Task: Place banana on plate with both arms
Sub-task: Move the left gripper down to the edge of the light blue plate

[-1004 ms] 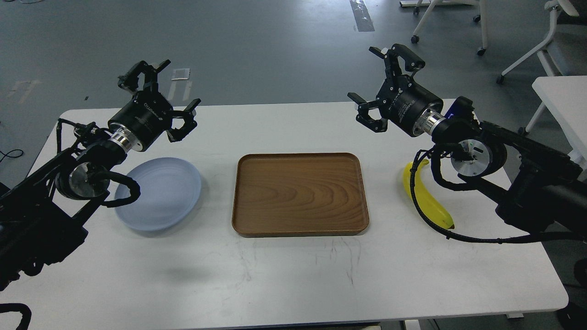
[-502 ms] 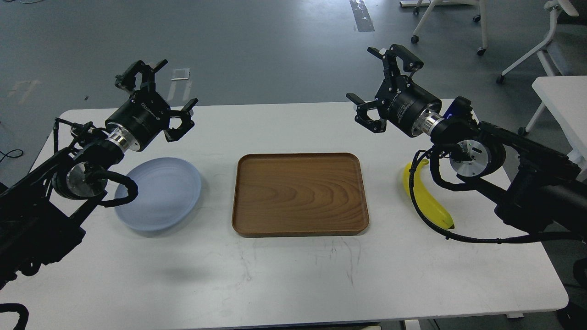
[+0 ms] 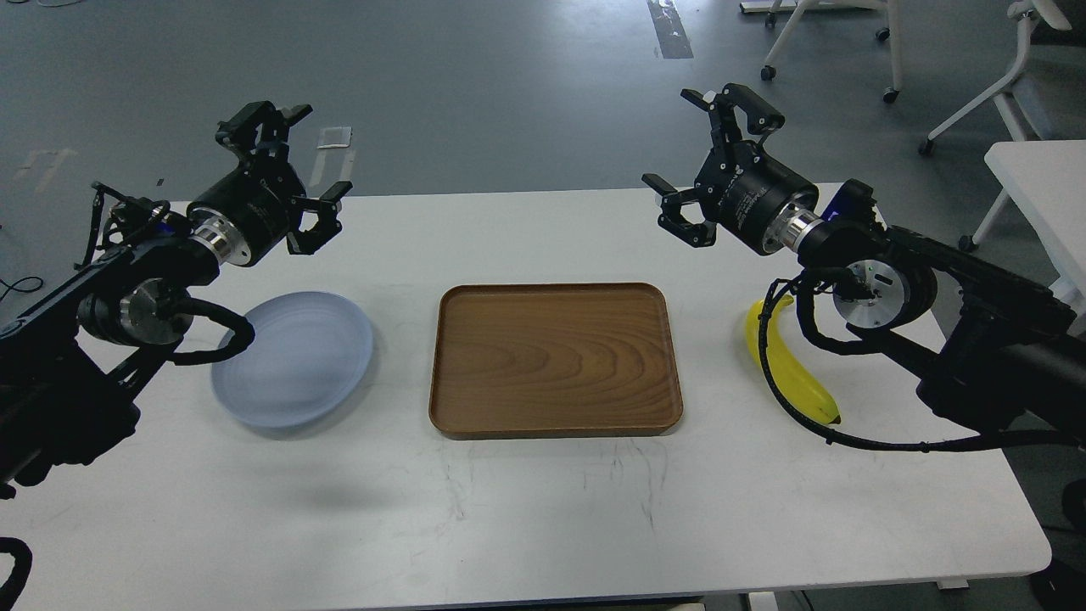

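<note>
The yellow banana (image 3: 797, 380) with a dark tip lies on the white table at the right, partly behind a black cable of my right arm. The pale blue-grey plate (image 3: 293, 358) sits on the table at the left. My left gripper (image 3: 293, 161) is open and empty, held in the air above the table's far left, beyond the plate. My right gripper (image 3: 700, 144) is open and empty, raised above the table's far right, up and left of the banana.
A brown wooden tray (image 3: 556, 360) lies in the middle of the table between plate and banana. Rolling chairs (image 3: 836, 38) and another white table (image 3: 1039, 199) stand on the grey floor at the far right.
My left arm has moved only slightly. My right gripper has shifted very little. Banana, plate and tray have not moved.
</note>
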{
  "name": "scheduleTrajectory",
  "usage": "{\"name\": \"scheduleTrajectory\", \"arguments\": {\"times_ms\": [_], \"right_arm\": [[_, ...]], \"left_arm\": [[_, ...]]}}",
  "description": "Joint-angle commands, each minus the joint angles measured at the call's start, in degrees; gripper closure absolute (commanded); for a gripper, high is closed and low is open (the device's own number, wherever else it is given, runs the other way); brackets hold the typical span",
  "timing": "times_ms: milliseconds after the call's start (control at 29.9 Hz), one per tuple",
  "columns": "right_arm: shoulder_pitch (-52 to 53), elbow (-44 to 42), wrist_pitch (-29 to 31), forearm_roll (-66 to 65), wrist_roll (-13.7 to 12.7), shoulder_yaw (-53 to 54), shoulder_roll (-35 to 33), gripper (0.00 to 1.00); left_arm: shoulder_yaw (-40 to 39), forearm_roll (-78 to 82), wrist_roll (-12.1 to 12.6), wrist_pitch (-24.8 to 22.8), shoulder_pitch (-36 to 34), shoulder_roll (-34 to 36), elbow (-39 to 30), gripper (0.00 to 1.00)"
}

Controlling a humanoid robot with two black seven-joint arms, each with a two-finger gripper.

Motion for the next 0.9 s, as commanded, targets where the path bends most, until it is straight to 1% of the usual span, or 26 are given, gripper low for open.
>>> {"name": "scheduleTrajectory", "arguments": {"times_ms": [0, 33, 67, 100, 134, 201, 234, 335, 401, 435, 468, 502, 535, 569, 602, 669, 702, 769, 870], "right_arm": [[-0.1, 0.0, -0.3, 0.0, 0.1, 0.0, -0.2, 0.0], [0.0, 0.0, -0.4, 0.0, 0.1, 0.0, -0.3, 0.0], [0.0, 0.1, -0.4, 0.0, 0.2, -0.1, -0.4, 0.0], [0.0, 0.1, -0.4, 0.0, 0.3, 0.0, -0.4, 0.0], [0.0, 0.1, -0.4, 0.0, 0.3, 0.0, -0.6, 0.0], [-0.1, 0.1, -0.4, 0.0, 0.4, 0.0, -0.8, 0.0], [-0.1, 0.1, -0.4, 0.0, 0.4, 0.0, -1.1, 0.0], [-0.2, 0.2, -0.2, 0.0, 0.4, 0.0, -1.8, 0.0], [-0.3, 0.2, 0.0, -0.1, 0.4, 0.0, -2.2, 0.0], [-0.4, 0.2, 0.1, 0.0, 0.4, 0.0, -2.6, 0.0], [-0.5, 0.2, 0.1, 0.0, 0.4, 0.1, -3.0, 0.0], [-0.5, 0.1, 0.1, 0.0, 0.4, 0.1, -3.1, 0.0], [-0.4, -0.1, 0.1, 0.0, 0.4, 0.4, -3.2, 0.0], [-0.3, -0.1, 0.0, 0.0, 0.5, 0.7, -3.3, 0.0], [-0.3, -0.1, 0.0, 0.0, 0.5, 0.7, -3.3, 0.0], [-0.2, -0.1, 0.1, 0.0, 0.5, 0.7, -3.4, 0.0], [-0.2, -0.1, 0.1, 0.0, 0.5, 0.7, -3.5, 0.0], [-0.4, 0.0, 0.1, 0.0, 0.6, 1.2, -4.0, 0.0], [-0.9, 0.0, 0.2, 0.0, 0.6, 1.8, -4.9, 0.0]], "left_arm": [[0.1, 14.0, -2.6, 2.4, -0.2, 0.9, -2.7, 0.02], [0.1, 16.8, -3.2, 3.4, -0.2, 1.5, -3.8, 0.02], [0.2, 22.5, -4.1, 5.9, -0.1, 2.9, -5.9, 0.02], [0.2, 25.1, -4.6, 7.3, 0.0, 3.6, -7.0, 0.02], [0.4, 30.3, -5.3, 9.3, 0.5, 5.1, -9.7, 0.02], [0.8, 36.5, -5.6, 10.5, 1.0, 7.9, -13.0, 0.02], [1.1, 37.9, -5.6, 10.5, 1.1, 9.0, -13.5, 0.02], [4.0, 42.0, -5.7, 10.7, 1.1, 12.9, -14.2, 0.02], [5.6, 43.2, -5.8, 10.9, 1.1, 14.1, -14.2, 0.02], [6.8, 44.5, -6.4, 10.9, 1.1, 15.9, -14.2, 0.02], [8.6, 46.2, -8.6, 10.7, 1.2, 18.0, -14.2, 0.02], [9.8, 47.2, -10.2, 10.7, 1.2, 18.8, -14.2, 0.02], [12.8, 49.6, -13.6, 11.1, 1.2, 20.3, -14.3, 0.02], [15.6, 52.2, -15.6, 12.2, 1.2, 21.4, -14.3, 0.02], [15.6, 52.2, -15.7, 12.2, 1.2, 21.4, -14.3, 0.02], [20.6, 57.2, -15.8, 17.2, 1.2, 22.9, -14.3, 0.02], [21.8, 57.9, -15.8, 18.0, 1.2, 23.1, -14.3, 0.02], [25.0, 59.6, -15.8, 18.8, 0.9, 23.6, -14.3, 0.02], [25.5, 62.1, -15.8, 18.9, 1.1, 24.0, -14.3, 0.02]]}}
